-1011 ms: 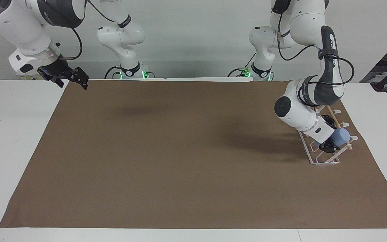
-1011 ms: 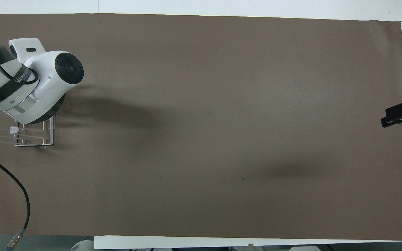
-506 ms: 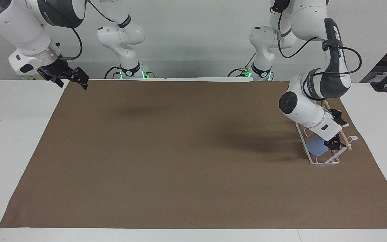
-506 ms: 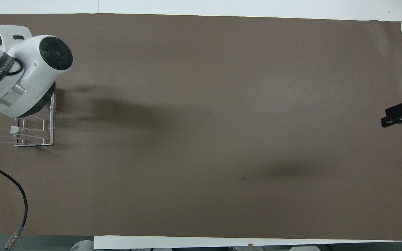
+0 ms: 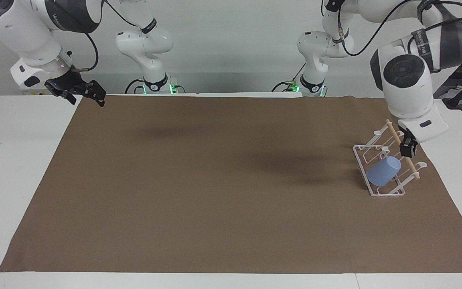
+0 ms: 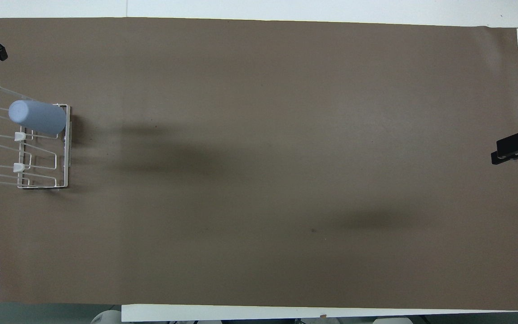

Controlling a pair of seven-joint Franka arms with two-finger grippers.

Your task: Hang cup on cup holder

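The cup [image 5: 383, 171] lay slanted over a prong of the cup holder [image 5: 361, 158], mouth toward the base, at the rack's end farther from the robots, toward the left arm's end of the table. No gripper touched it. The left gripper [image 5: 407, 149] hung well up and clear of the cup and rack, its fingers apart and holding nothing. The right gripper [image 5: 79, 91] waited over the brown mat [image 5: 215, 180] at the right arm's end, also spread and empty. The hanging looked done; the step in hand seemed the left gripper's lift away. Next, the left arm needed only to go to its rest pose.
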